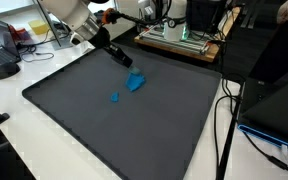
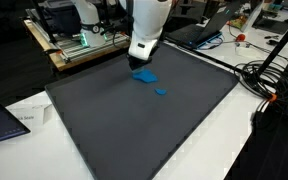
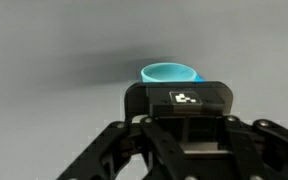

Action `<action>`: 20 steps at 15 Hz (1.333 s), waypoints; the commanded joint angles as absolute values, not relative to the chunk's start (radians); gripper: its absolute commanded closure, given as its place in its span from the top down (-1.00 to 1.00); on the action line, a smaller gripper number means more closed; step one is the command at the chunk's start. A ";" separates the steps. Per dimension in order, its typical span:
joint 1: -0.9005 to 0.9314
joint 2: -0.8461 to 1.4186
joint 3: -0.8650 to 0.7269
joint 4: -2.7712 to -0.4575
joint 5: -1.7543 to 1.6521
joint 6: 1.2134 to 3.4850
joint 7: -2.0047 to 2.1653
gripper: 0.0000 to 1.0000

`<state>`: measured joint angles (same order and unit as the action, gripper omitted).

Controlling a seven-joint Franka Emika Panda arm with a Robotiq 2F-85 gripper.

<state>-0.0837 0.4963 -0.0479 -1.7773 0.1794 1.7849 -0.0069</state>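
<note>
A: Where is the hand [image 1: 129, 64] at this moment?

B: Low over the dark mat [image 1: 84, 110] that covers the white worktop [image 1: 24, 125]. In both exterior views it hangs just above a blue cup [image 1: 136, 82], near the mat's far edge.

A: Is it grasping the cup?

B: I cannot tell for sure. The fingers are about half open, and the cup sits right at their tips. In the wrist view the cup [image 3: 170, 73] shows as a light blue rim just beyond the hand's body, with the fingertips themselves hidden, so contact is unclear.

A: Anything else on the mat?

B: A small blue piece [image 1: 115, 97] lies near the cup, apart from it, a little further toward the mat's middle. It also shows in an exterior view [image 2: 161, 91].

A: And around the mat?

B: A wooden board with equipment [image 1: 179, 42] stands behind it, and black cables [image 1: 224, 120] trail over the worktop beside it.
</note>
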 commanded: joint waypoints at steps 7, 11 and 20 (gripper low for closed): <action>-0.084 0.647 -0.042 -1.653 0.190 1.814 0.029 -0.57; -0.088 0.684 -0.043 -1.605 0.197 1.797 0.043 -0.57; -0.097 0.749 -0.039 -1.529 0.211 1.796 0.049 -0.57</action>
<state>-0.0886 0.6520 -0.0488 -1.5820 0.1812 1.6786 0.0483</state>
